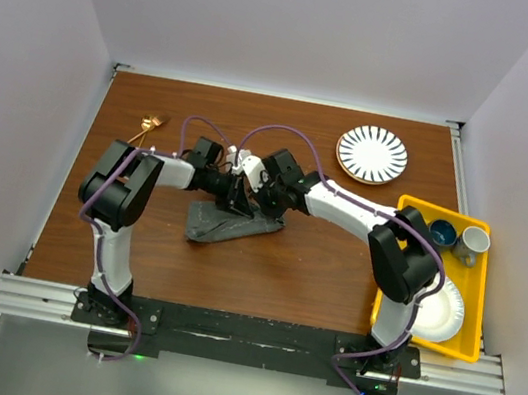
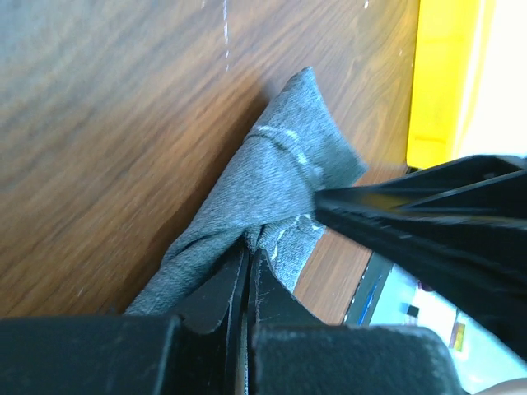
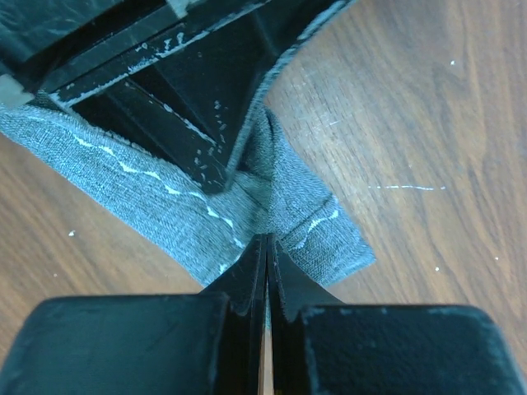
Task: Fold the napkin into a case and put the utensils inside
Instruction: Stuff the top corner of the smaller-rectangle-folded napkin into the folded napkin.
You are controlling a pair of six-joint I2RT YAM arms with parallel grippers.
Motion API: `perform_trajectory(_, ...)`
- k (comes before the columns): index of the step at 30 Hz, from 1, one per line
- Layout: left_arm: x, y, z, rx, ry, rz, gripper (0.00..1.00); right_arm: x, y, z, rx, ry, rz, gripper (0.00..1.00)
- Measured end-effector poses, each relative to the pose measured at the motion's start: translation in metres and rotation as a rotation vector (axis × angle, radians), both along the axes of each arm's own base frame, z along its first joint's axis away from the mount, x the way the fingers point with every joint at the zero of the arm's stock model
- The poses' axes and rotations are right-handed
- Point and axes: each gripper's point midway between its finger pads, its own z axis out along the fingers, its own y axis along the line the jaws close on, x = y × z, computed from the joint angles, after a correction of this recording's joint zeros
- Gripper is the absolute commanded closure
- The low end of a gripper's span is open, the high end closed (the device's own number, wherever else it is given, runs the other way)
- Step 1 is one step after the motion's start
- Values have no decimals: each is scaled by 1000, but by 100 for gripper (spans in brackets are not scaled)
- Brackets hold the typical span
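With our left gripper [image 2: 246,257] and right gripper [image 3: 268,243] both pinched on the napkin [image 1: 222,226] mid-tabletop, we should open the left and back it away to the left, keeping the right on the napkin.

From above, both wrists cover the far edge of the napkin [image 1: 224,223], so what touches it there cannot be made out. The utensils [image 1: 150,125], at ten o'clock on the desk [image 1: 312,277], are too small to tell apart, and their handles run behind the left elbow. In the left wrist view the left tool [image 2: 247,257] hides the cloth's near end, the yellow bin [image 2: 440,82] is cut off at one o'clock, and five o'clock is blur.
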Motion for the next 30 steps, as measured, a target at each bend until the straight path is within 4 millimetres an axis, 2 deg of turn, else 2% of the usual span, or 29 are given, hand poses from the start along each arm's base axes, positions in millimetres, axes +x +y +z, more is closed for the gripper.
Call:
perform_trajectory(10, 13, -14, 15, -21, -41, 3, 100, 4, 1, -3, -4, -2, -5, 100)
perform_trajectory(13, 16, -12, 12, -23, -30, 14, 100, 5, 2, -2, -4, -7, -8, 100)
perform_trajectory(16, 19, -7, -1, -19, 2, 35, 100, 8, 3, -6, -7, -13, -12, 100)
perform_trajectory(20, 21, -3, -4, -47, 43, 48, 87, 14, 3, -23, -35, -9, -23, 100)
perform_trajectory(21, 23, -3, -3, -52, 38, 49, 79, 15, 4, -27, -40, -7, -25, 100)
perform_trajectory(24, 27, 0, 0, -73, 35, 74, 72, 19, 5, -24, -40, -16, -33, 100)
perform_trajectory(26, 28, 5, 6, -96, 42, 111, 64, 19, 5, -25, -40, -14, -39, 100)
perform_trajectory(30, 32, 24, 30, -152, 30, 205, 61, 20, 3, -25, -36, -9, -53, 100)
